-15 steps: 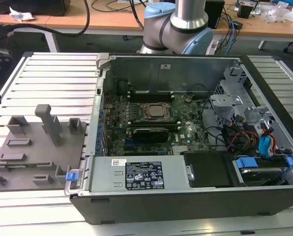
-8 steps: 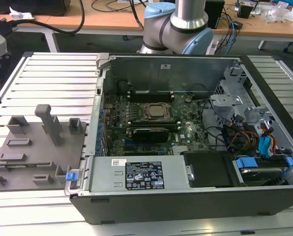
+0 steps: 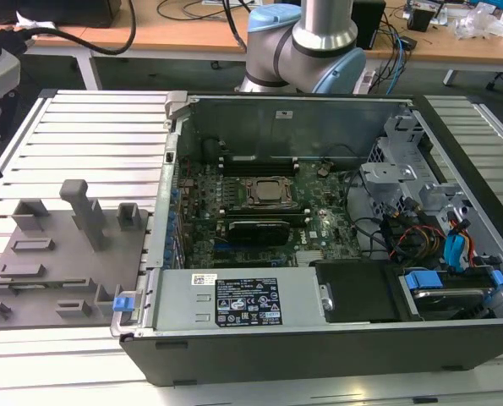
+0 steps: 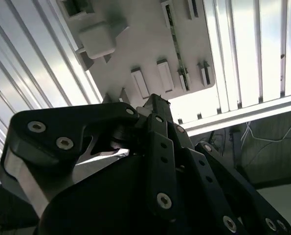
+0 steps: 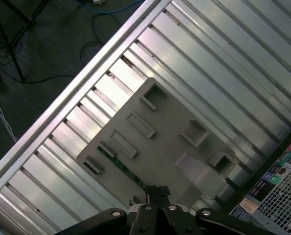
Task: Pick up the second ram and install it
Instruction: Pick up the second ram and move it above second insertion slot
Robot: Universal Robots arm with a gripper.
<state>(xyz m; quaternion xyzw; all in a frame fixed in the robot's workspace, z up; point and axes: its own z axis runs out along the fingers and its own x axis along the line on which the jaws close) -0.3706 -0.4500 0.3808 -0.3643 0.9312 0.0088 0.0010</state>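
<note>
The second ram point(image 5: 121, 166) is a thin green stick lying in a slot near one edge of the grey tray point(image 5: 169, 142). In the second wrist view the same ram point(image 4: 177, 46) runs along the tray point(image 4: 135, 44). My gripper point(image 5: 157, 191) hangs well above the tray, close to one end of the stick, with its black fingers drawn together and nothing between them. The second wrist view shows my gripper point(image 4: 155, 100) and its linkage from behind. In the exterior view, the open computer case point(image 3: 319, 338) holds the motherboard with its CPU socket point(image 3: 266, 191) and dark memory slots point(image 3: 255, 159) beside it.
The tray point(image 3: 57, 254) lies on a ribbed aluminium table point(image 3: 90, 135) at the exterior view's left of the case, with several upright grey blocks point(image 3: 86, 211) on it. Cables and drive cages point(image 3: 420, 228) fill the case's right side. The arm's base point(image 3: 306, 46) stands behind the case.
</note>
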